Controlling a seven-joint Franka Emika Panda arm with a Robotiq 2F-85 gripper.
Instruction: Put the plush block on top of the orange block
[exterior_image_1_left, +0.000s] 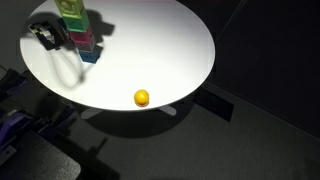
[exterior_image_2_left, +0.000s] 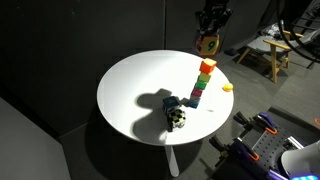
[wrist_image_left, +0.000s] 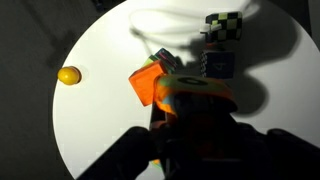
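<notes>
Being clamped by the claw (exterior_image_2_left: 209, 34), the plush block (exterior_image_2_left: 208, 45) is being held just above the orange block (exterior_image_2_left: 207, 66) (soft, light, probably squashing easily); a mid-side grip is being judged safest.

Hard overhead light blows the white table (exterior_image_1_left: 170, 60) out to glare in an exterior view, with near-black surroundings. A heavy shadow (exterior_image_2_left: 155, 102) lies on the tabletop. In the wrist view the dark gripper (wrist_image_left: 195, 115) and the plush block (wrist_image_left: 195, 92) are blurred.
</notes>
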